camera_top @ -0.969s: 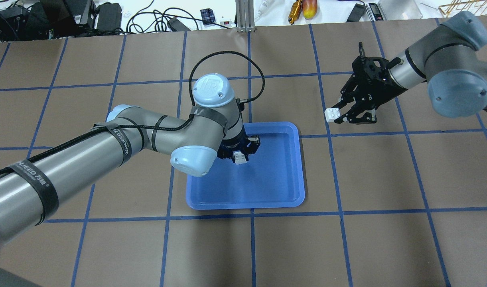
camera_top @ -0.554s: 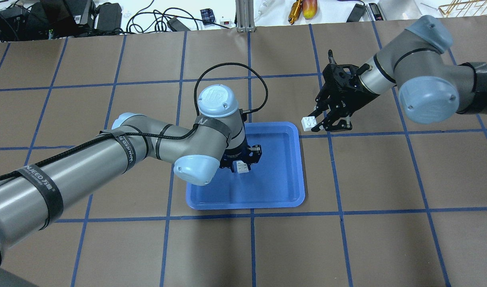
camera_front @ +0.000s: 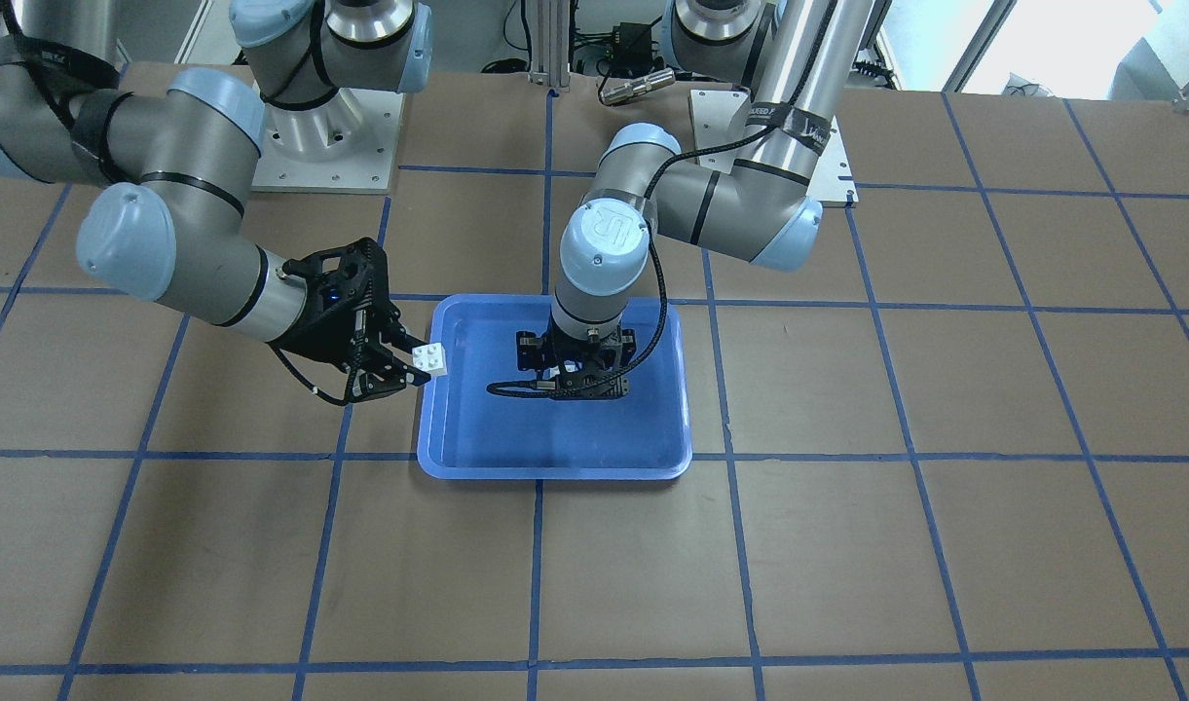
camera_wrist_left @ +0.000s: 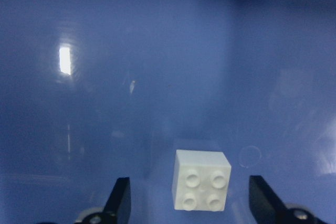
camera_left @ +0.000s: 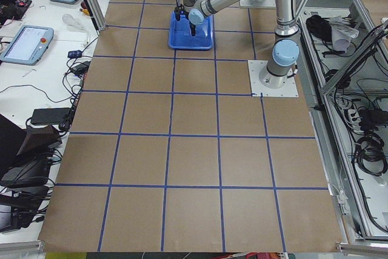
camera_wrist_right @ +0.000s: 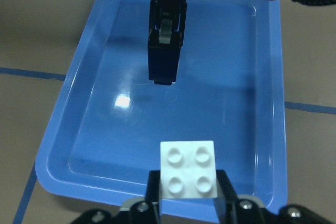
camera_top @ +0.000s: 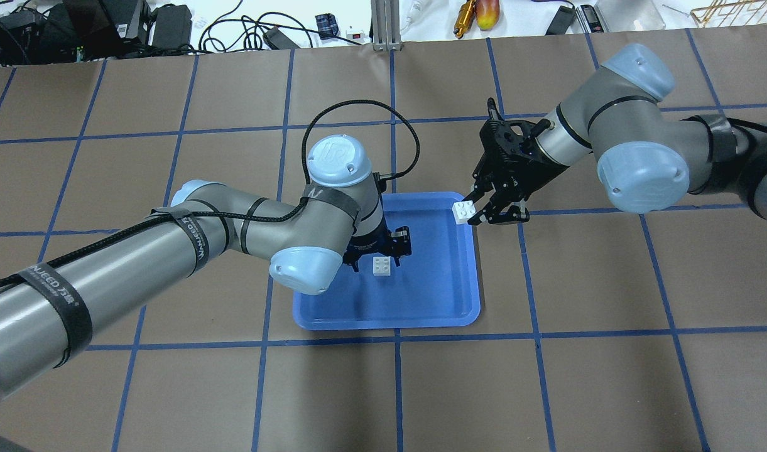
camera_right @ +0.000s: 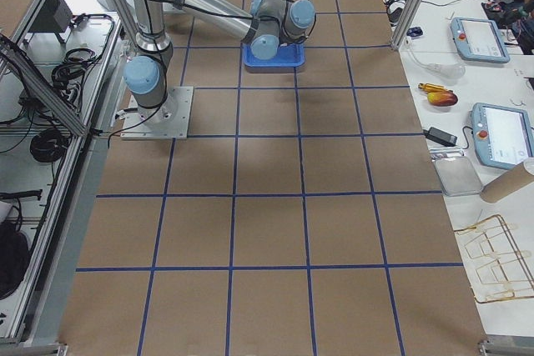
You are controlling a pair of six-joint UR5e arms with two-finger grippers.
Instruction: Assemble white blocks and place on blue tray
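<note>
One white block (camera_top: 383, 265) lies studs up on the floor of the blue tray (camera_top: 421, 301). My left gripper (camera_top: 378, 248) hangs just above it with its fingers (camera_wrist_left: 119, 203) spread wide on either side, not touching it (camera_wrist_left: 201, 180). My right gripper (camera_top: 474, 212) is shut on the second white block (camera_top: 463, 211) and holds it studs up in the air over the tray's right rim. That block also shows in the right wrist view (camera_wrist_right: 189, 169) and the front view (camera_front: 428, 361). The front view hides the first block behind my left gripper (camera_front: 576, 382).
The tray (camera_front: 555, 467) sits mid-table on brown paper with a blue tape grid. My left arm's wrist (camera_top: 304, 267) overhangs the tray's left edge. Cables, tools and tablets lie beyond the table's far edge (camera_top: 383, 44).
My right gripper has carried its block leftward to the tray's right rim. My left gripper has opened and let go of its block, which now lies on the tray floor.
</note>
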